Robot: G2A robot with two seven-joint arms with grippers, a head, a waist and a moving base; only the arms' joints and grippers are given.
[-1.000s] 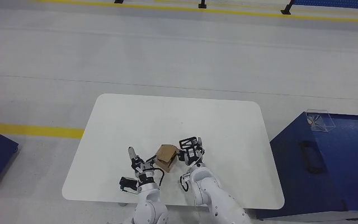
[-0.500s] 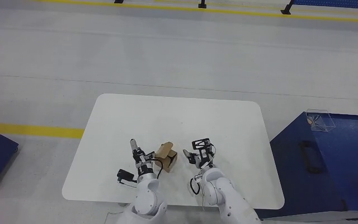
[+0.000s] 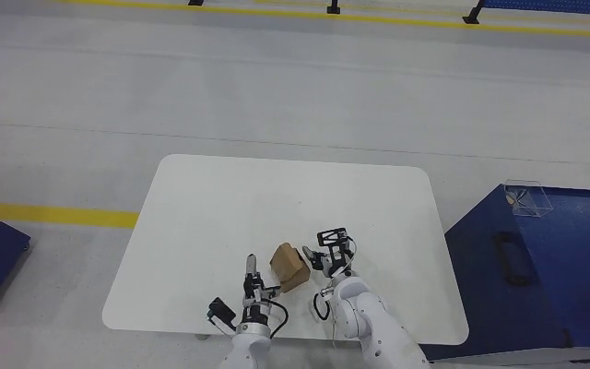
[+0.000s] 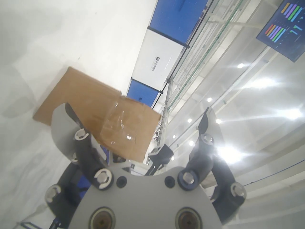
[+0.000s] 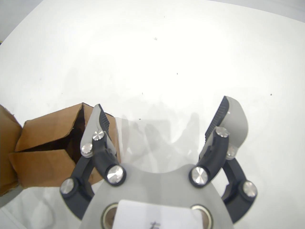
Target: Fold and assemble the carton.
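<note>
Brown cardboard carton (image 3: 290,267) is seen near the front edge of the white bench (image 3: 277,194), between both hands. Its open, flapped end is turned toward the right hand (image 5: 161,103), just beside it. The right hand and the left hand (image 4: 137,109) are spread, with nothing gripped.

White rounded arms (image 3: 367,321), black cables (image 3: 318,306); left gripper (image 4: 137,108), right gripper (image 5: 161,103): grey fingers (image 5: 237,120), black ribbed pads (image 5: 215,117), black links (image 5: 104,156), silver screws (image 5: 115,174).

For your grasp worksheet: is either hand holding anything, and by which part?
Nothing: left hand and right hand are open; the carton lies on the table.
</note>
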